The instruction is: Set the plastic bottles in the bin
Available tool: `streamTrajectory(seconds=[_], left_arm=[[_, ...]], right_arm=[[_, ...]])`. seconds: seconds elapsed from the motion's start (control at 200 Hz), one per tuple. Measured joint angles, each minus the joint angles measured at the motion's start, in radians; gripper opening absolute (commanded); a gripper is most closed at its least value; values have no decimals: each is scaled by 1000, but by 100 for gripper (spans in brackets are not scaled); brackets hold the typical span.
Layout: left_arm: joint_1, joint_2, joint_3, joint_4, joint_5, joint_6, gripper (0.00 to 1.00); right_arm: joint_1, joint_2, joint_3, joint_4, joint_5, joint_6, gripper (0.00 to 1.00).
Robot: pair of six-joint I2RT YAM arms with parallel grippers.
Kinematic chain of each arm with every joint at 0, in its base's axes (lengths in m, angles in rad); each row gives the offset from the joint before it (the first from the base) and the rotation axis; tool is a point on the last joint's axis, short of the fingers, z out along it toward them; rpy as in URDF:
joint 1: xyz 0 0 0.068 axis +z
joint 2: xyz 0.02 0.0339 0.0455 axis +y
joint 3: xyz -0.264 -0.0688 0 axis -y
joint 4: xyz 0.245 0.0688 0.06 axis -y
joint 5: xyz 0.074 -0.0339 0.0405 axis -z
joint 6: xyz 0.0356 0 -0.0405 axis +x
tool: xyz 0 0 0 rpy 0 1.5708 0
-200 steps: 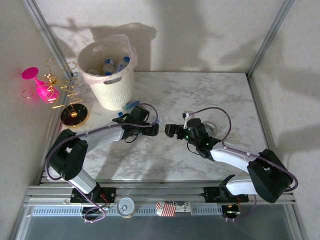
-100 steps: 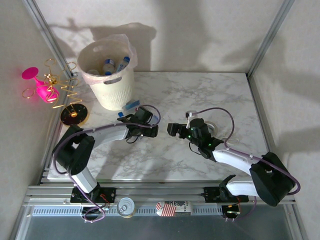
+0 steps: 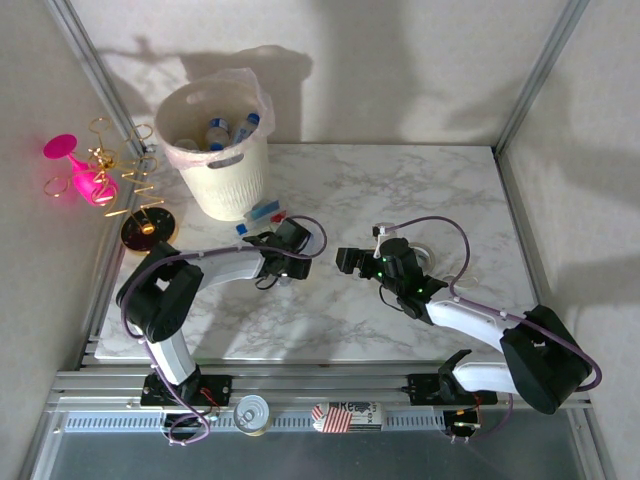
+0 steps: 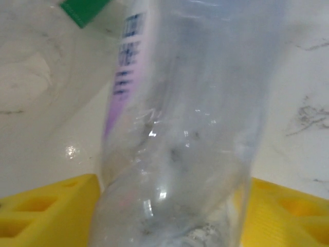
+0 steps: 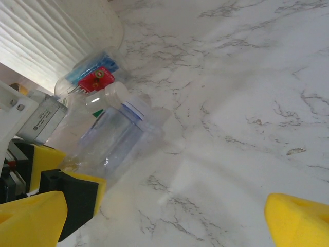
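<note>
One clear bottle [image 5: 115, 136] is lying on the bench [image 3: 420, 180] near the bin [image 3: 235, 180], the left tool [image 3: 266, 238] pinching it. The right tool [image 3: 346, 262] is hovering wide open, empty.

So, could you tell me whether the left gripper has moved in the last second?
Yes. In the top view the left gripper, holding a clear bottle, has mainly come down, staying near the bin.

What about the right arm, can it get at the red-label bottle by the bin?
Probably not directly: the left gripper, holding a clear bottle, sits between the open right gripper and the red-label bottle by the bin.
</note>
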Motion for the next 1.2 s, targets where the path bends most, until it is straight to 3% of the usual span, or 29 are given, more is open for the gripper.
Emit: streamTrajectory(seconds=[0.456, 0.766, 1.202], left_arm=[[-8, -72, 15, 0, 4, 5, 46], [5, -220, 196, 9, 8, 7, 44], [221, -223, 574, -3, 64, 14, 33]], right_arm=[[-1, -20, -6, 28, -51, -20, 99], [-1, -46, -22, 107, -134, -45, 99], [-1, -27, -29, 182, -186, -49, 99]])
